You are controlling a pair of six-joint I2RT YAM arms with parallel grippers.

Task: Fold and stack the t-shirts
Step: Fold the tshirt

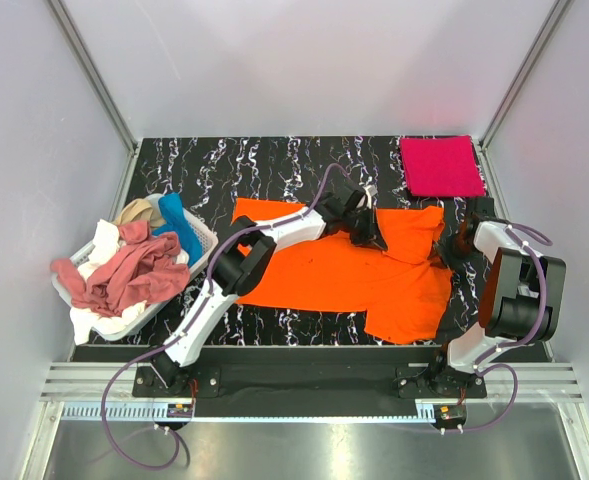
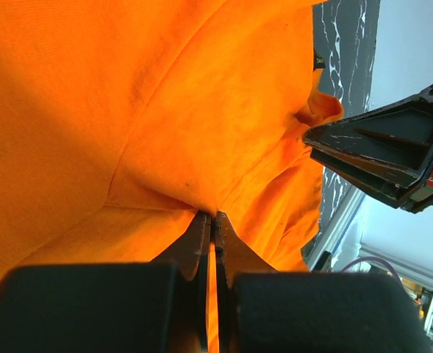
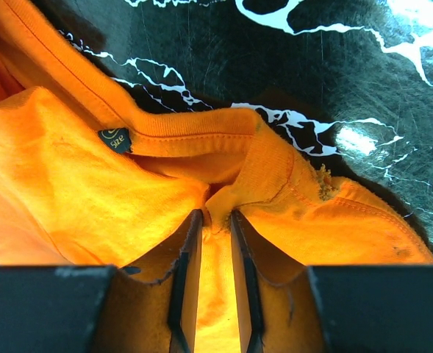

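Note:
A bright orange t-shirt lies spread on the black marbled table. My left gripper is on the shirt's right part, in from the far edge. In the left wrist view its jaws are shut on a pinch of orange cloth. My right gripper is at the shirt's right end by the collar. In the right wrist view it is part open around a bunched fold of orange cloth just below the ribbed collar and its size label. A folded crimson-pink t-shirt lies at the back right.
A white basket at the left holds dusty rose, white, tan and blue shirts. A dark part of the right arm shows in the left wrist view. Grey walls enclose the table.

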